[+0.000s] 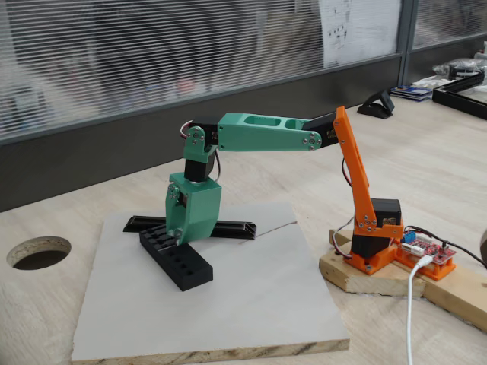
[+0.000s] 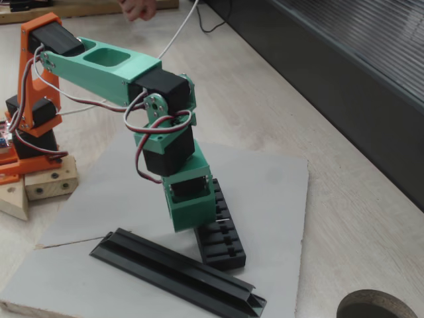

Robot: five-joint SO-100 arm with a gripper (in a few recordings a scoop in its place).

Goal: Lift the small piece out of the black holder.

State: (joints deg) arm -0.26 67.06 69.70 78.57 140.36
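In a fixed view, the green and orange arm bends over and points its jaws straight down onto the black holder. The holder lies on a flat grey board, and the board lies on the light wooden counter. The tip of the jaws is at the top of the holder near its middle, by the row of little slots. A long thin black rail lies just behind the holder, partly hidden by the green wrist. The arm's orange base stands on a wooden block to the right of the board. A round hole is cut in the counter on the left. In another fixed view, the jaws come down on the holder near its middle, and the green wrist body covers the tips. The black rail lies in front of the holder, close to it, on the same grey board. The jaws are open only a little. The small piece is too tiny to pick out, so I cannot tell which slot it sits in.
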